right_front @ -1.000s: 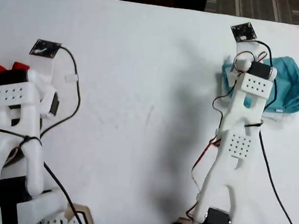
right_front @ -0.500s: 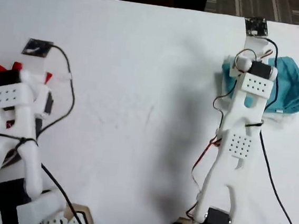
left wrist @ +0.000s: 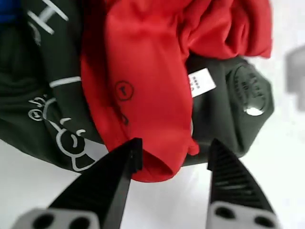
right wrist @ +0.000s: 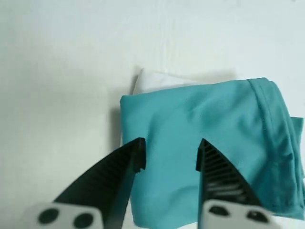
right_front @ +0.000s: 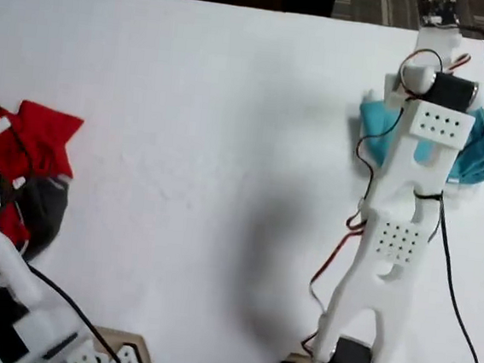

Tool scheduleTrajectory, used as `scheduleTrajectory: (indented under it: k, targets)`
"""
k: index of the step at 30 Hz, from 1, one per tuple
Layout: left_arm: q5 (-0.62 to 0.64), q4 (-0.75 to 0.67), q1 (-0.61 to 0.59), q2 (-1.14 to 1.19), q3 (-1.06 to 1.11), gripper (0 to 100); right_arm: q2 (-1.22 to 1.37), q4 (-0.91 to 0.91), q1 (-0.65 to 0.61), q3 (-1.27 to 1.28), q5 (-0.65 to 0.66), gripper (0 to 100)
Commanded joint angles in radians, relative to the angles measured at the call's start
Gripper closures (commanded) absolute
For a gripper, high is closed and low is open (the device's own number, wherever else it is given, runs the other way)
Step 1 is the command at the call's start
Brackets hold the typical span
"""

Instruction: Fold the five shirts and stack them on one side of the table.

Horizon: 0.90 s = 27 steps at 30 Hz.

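Risk: your left gripper (left wrist: 174, 149) hangs with fingers spread, empty, across the hem of the red shirt (left wrist: 143, 71), which lies over a dark shirt (left wrist: 233, 114) at the left edge of the table (right_front: 215, 102). Close too deep and you likely pinch both layers and drag the pile. Your right gripper (right wrist: 169, 149) is likewise spread and empty above the teal shirt (right wrist: 224, 124); a nudge could skew it. Teal looks folded and fairly square, on a white shirt (right wrist: 155, 82) at far right. Red and dark: unfolded, bunched
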Motion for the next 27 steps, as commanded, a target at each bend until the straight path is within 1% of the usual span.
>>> scheduleTrajectory:
  k: [1,6,8,9,10,11,12,13,14,16,20,23,27]
  targets:
    - [-0.015,-0.032,-0.021,0.058,-0.045,76,-0.156,0.033,-0.022,-0.029,-0.003,81.8]
    - [-0.015,-0.098,-0.031,0.155,-0.045,77,-0.308,0.033,-0.021,-0.025,-0.003,81.8]
    - [-0.018,-0.110,-0.031,0.172,-0.045,77,-0.387,0.033,-0.019,0.018,-0.003,81.8]
    - [-0.018,-0.107,-0.031,0.173,-0.045,78,-0.437,0.035,-0.019,0.057,-0.003,81.8]
    - [-0.017,-0.103,-0.029,0.169,-0.047,82,-0.487,0.035,-0.019,0.114,-0.003,81.8]
    - [-0.012,-0.103,-0.028,0.160,-0.047,88,-0.538,0.035,-0.019,0.181,-0.003,82.0]
    - [-0.011,-0.103,-0.028,0.144,-0.047,95,-0.595,0.035,-0.019,0.264,-0.005,82.0]
    - [-0.011,-0.103,-0.028,0.126,-0.047,99,-0.653,0.035,-0.019,0.356,-0.006,82.0]
    - [-0.011,-0.101,-0.028,0.103,-0.045,96,-0.713,0.033,-0.019,0.462,-0.006,82.0]
    - [-0.011,-0.098,-0.028,0.054,-0.047,98,-0.829,0.031,-0.019,0.686,-0.006,82.1]
    - [-0.011,-0.060,-0.018,-0.080,-0.090,98,-1.024,0.030,-0.021,1.140,-0.011,82.1]
    - [-0.006,0.005,0.023,-0.189,-0.156,98,-1.112,0.001,-0.025,1.439,-0.011,82.1]
    - [0.083,0.031,0.127,-0.348,-0.223,98,-1.187,-0.134,-0.021,1.754,-0.008,82.1]
